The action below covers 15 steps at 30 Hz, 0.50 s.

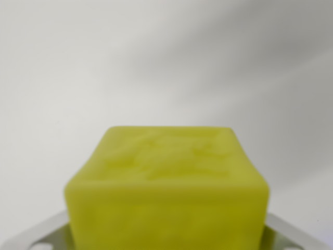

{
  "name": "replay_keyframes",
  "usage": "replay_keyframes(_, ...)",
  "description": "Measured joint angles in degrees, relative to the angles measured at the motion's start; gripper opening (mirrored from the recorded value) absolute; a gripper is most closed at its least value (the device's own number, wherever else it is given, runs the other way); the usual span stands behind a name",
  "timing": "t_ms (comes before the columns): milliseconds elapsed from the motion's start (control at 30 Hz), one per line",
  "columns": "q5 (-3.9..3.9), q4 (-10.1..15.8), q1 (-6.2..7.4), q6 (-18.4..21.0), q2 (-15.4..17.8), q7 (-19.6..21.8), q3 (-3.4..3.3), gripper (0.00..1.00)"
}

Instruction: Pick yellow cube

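Filling the lower middle of the wrist view, a blurred yellow cube (166, 192) sits very close to the camera. Pale gripper (166, 237) parts flank the cube low on both sides, touching or nearly so; whether they clamp it cannot be told. Behind the cube is plain white surface (156, 57). Judging by this, grasping seems under way, lifting unconfirmed.

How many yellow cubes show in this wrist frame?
1. The yellow cube fills the lower centre, very close to the camera and blurred; the view is narrow, so others could lie outside it.
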State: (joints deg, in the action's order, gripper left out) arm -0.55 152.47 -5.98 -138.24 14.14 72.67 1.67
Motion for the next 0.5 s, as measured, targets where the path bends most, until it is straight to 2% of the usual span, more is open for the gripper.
replay_keyframes(500, -0.07, -1.47, -0.02, 4.47, 2.99, -0.06, 0.00, 0.00)
